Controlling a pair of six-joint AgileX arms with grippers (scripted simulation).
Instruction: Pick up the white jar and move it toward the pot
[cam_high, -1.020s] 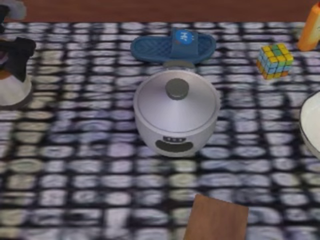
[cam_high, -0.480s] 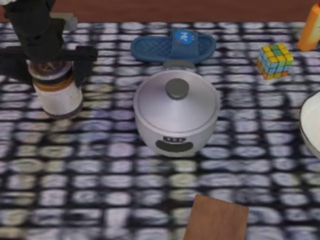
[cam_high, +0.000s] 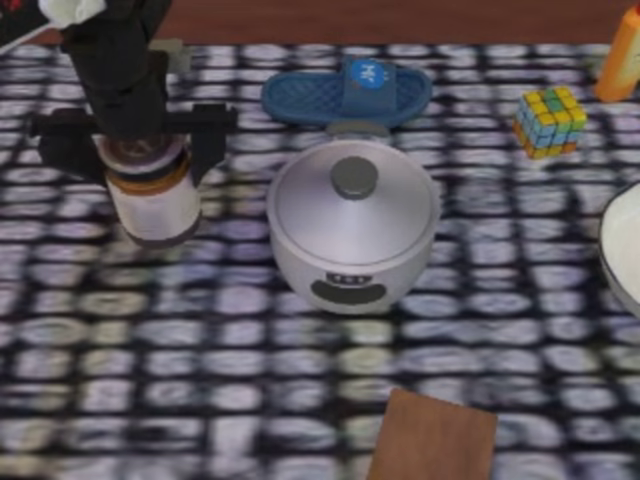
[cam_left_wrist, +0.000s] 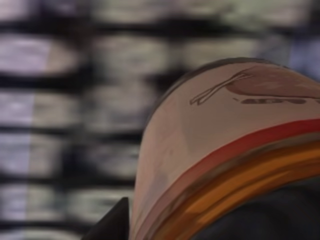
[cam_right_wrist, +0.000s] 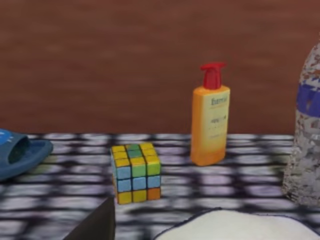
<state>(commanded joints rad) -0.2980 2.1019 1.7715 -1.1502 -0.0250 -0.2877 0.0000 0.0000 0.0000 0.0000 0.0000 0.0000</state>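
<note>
The white jar (cam_high: 152, 198), with its dark brown lid and orange band, hangs in my left gripper (cam_high: 135, 142), which is shut on its top. It is left of the pot (cam_high: 352, 225), a clear gap apart. The silver-grey pot stands mid-table with its domed lid, grey knob and dark oval panel. In the left wrist view the white jar (cam_left_wrist: 215, 145) fills the lower right, close to the camera. My right gripper is outside the top view; its wrist camera looks over the back right of the table.
A blue slipper (cam_high: 347, 92) lies just behind the pot. A colour cube (cam_high: 549, 121) and an orange bottle (cam_high: 620, 55) stand at the back right. A white bowl (cam_high: 628, 250) sits at the right edge and a brown board (cam_high: 432, 440) at the front.
My left arm has carried the white jar from the table's left edge rightward toward the pot. The pot and the other things have stayed put.
</note>
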